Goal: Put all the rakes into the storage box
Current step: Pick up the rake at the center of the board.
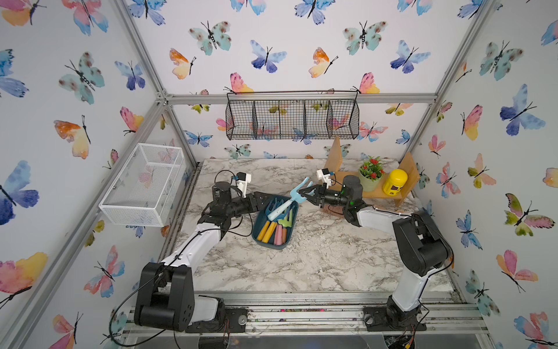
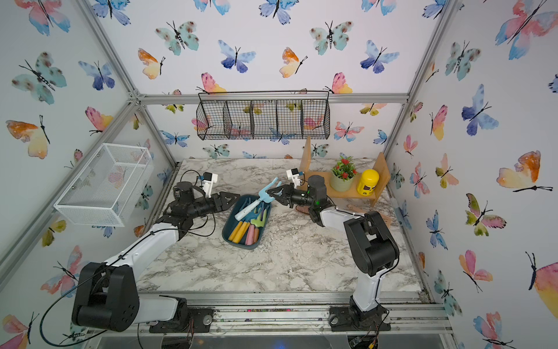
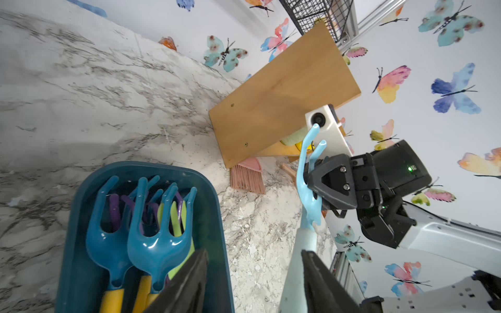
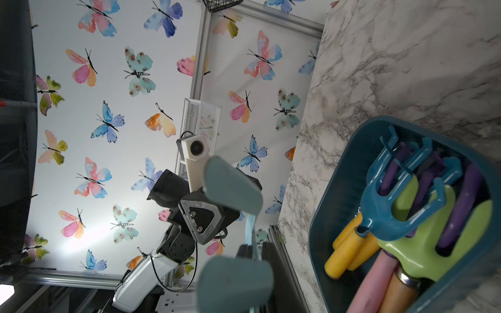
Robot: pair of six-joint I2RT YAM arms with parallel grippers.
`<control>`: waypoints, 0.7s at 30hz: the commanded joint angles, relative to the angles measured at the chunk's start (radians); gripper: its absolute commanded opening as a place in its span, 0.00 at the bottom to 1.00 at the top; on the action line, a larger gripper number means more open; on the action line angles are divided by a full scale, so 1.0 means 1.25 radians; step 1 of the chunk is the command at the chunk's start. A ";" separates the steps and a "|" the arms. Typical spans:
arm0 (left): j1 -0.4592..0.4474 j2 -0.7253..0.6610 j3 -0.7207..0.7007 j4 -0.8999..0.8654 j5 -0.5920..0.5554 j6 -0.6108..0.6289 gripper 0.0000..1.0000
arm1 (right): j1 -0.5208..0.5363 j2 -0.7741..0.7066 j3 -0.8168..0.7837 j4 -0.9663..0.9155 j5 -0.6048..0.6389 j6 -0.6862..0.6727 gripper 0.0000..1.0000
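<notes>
The right gripper (image 1: 304, 193) is clamped on the head of the pale blue rake (image 1: 283, 207) — tines up, handle sloping down over the far end of the storage box (image 1: 273, 246) (other toy tools (image 1: 271, 231) lie inside it). The left gripper (image 1: 265, 201) sits at the box's left rim, jaws apart — the handle runs between them, close against one finger (image 3: 322, 284).

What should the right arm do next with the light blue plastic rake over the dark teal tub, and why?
Probably ease the head end down into the dark teal plastic tub before releasing. The right gripper is shut on the head of the light blue plastic rake, which slants up past the tub's far rim; the left gripper stands open by the handle.
</notes>
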 commanded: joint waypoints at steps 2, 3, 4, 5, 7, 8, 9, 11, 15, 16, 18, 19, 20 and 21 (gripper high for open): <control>-0.021 0.015 -0.002 0.072 0.122 -0.020 0.59 | 0.008 -0.024 0.041 -0.148 -0.086 -0.122 0.13; -0.031 0.017 -0.002 0.072 0.134 -0.016 0.59 | 0.011 -0.024 0.044 -0.158 -0.089 -0.130 0.13; -0.041 0.018 -0.001 0.072 0.146 -0.013 0.59 | 0.015 -0.022 0.048 -0.164 -0.090 -0.133 0.13; -0.049 0.019 -0.001 0.072 0.155 -0.012 0.59 | 0.017 -0.021 0.049 -0.166 -0.088 -0.133 0.13; -0.068 0.024 0.003 0.064 0.180 -0.001 0.59 | 0.020 -0.016 0.052 -0.163 -0.081 -0.128 0.13; -0.075 0.028 0.006 0.050 0.185 0.011 0.59 | 0.023 -0.012 0.055 -0.158 -0.079 -0.123 0.13; -0.083 0.031 0.015 0.022 0.186 0.032 0.59 | 0.024 -0.008 0.057 -0.149 -0.078 -0.116 0.13; -0.096 0.043 0.035 -0.033 0.186 0.074 0.59 | 0.027 -0.004 0.062 -0.127 -0.078 -0.100 0.13; -0.110 0.063 0.059 -0.101 0.166 0.123 0.58 | 0.031 -0.002 0.079 -0.112 -0.080 -0.089 0.13; -0.112 0.067 0.060 -0.109 0.163 0.127 0.57 | 0.032 -0.004 0.083 -0.110 -0.081 -0.088 0.13; -0.115 0.075 0.065 -0.114 0.162 0.130 0.57 | 0.037 -0.004 0.089 -0.109 -0.085 -0.087 0.13; -0.118 0.078 0.068 -0.114 0.164 0.132 0.56 | 0.038 -0.004 0.092 -0.110 -0.086 -0.087 0.13; -0.120 0.081 0.070 -0.116 0.165 0.133 0.55 | 0.041 -0.006 0.092 -0.108 -0.086 -0.086 0.13; -0.122 0.084 0.072 -0.117 0.169 0.135 0.53 | 0.042 -0.004 0.092 -0.109 -0.086 -0.084 0.13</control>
